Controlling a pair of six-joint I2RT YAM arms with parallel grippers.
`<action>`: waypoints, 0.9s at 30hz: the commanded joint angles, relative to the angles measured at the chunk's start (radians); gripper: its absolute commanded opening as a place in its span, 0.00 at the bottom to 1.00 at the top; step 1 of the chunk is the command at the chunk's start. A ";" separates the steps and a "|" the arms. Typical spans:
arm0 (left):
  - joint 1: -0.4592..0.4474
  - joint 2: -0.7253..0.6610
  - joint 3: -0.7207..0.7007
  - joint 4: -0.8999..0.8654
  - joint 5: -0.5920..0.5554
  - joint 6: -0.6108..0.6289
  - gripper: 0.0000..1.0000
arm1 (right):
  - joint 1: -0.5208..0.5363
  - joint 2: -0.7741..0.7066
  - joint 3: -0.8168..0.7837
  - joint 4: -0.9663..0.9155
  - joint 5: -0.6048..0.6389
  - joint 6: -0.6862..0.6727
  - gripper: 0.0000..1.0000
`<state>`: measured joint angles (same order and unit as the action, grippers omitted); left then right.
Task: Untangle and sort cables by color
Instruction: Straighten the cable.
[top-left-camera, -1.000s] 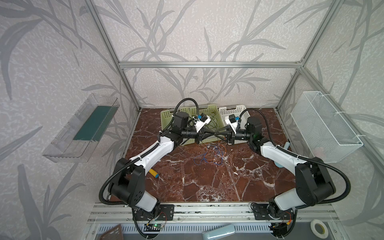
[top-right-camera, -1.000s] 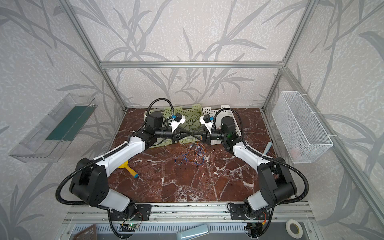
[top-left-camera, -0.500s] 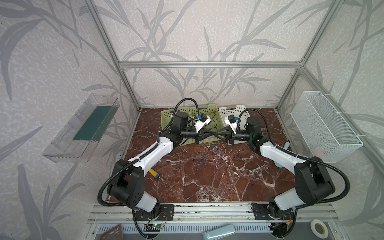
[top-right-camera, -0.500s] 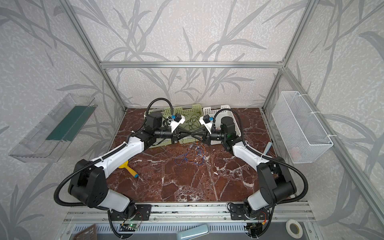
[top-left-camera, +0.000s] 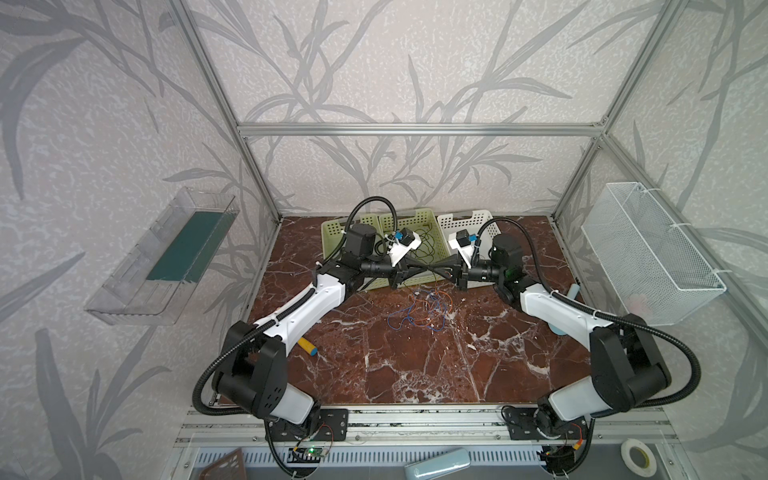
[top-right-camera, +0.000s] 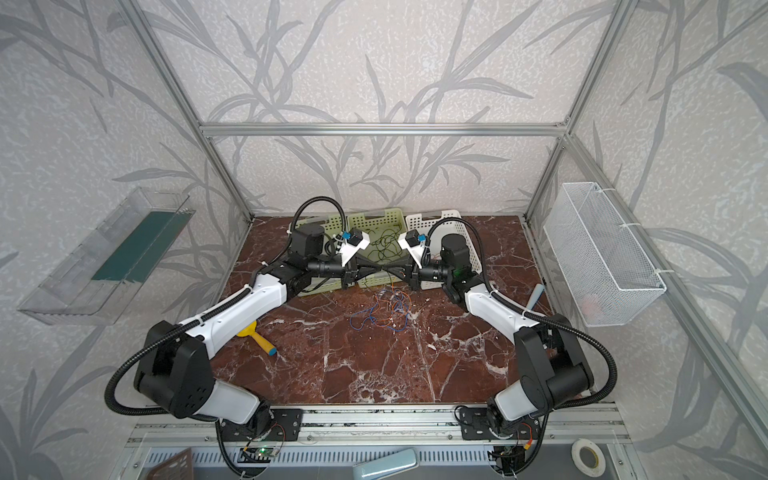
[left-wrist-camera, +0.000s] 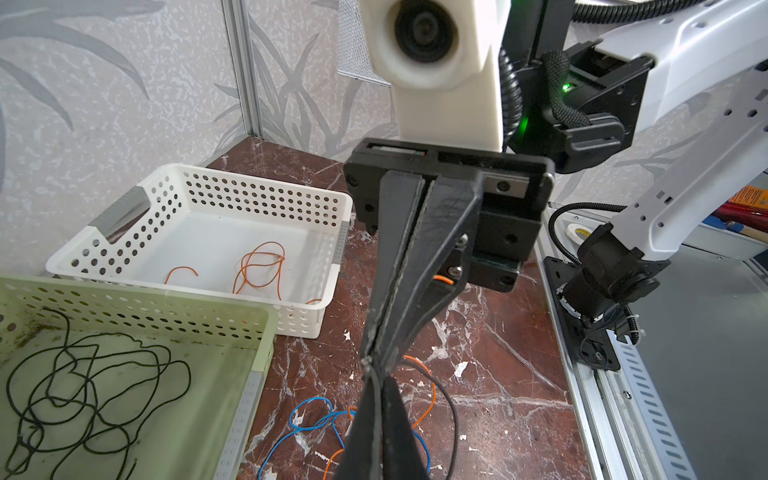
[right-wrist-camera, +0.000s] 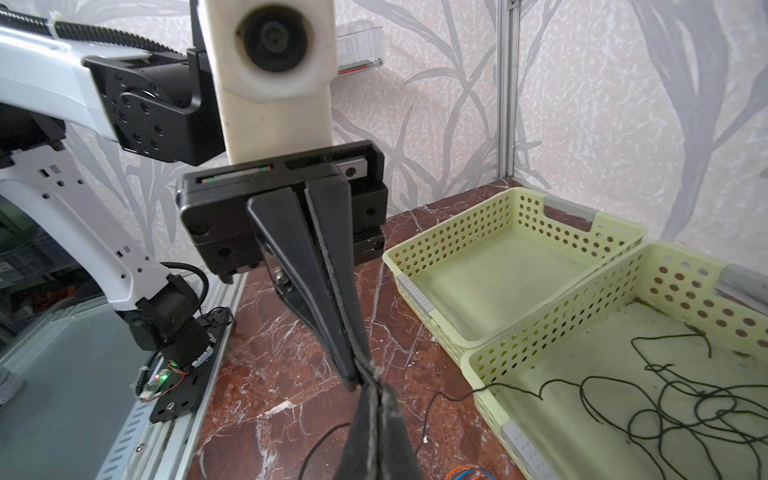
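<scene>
Since the left gripper (left-wrist-camera: 380, 386) and right gripper (left-wrist-camera: 374, 353) are both pressed together, tip to tip, by the green basket (left-wrist-camera: 137, 291) at the far side, a pull could go wrong. A dark cable (left-wrist-camera: 451, 399) hangs at the tips, and I cannot tell which one pinches it. It might slip out, or drag the blue and orange tangle (top-left-camera: 419, 309), which lies in the middle of the table (top-left-camera: 415, 374).

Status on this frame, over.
Both shut, left gripper and right gripper tip to tip, apparently pinching one thin dark cable. Tangled blue and orange thin cables on brown marble table below. Nothing seen blocking.
</scene>
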<state>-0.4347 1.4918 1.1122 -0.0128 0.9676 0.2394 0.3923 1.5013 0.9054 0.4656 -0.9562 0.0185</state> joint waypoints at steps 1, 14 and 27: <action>0.002 -0.050 0.012 -0.054 0.025 0.042 0.00 | -0.005 -0.071 -0.026 -0.091 0.191 -0.099 0.00; 0.009 -0.031 0.028 -0.041 0.078 -0.017 0.00 | 0.192 -0.176 -0.079 -0.195 1.064 -0.504 0.00; 0.042 -0.083 -0.129 0.284 -0.078 -0.184 0.60 | 0.172 -0.189 -0.090 -0.073 0.958 -0.232 0.00</action>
<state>-0.4053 1.4616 1.0409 0.1387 0.9165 0.1143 0.5808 1.3235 0.8173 0.3771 -0.0479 -0.3000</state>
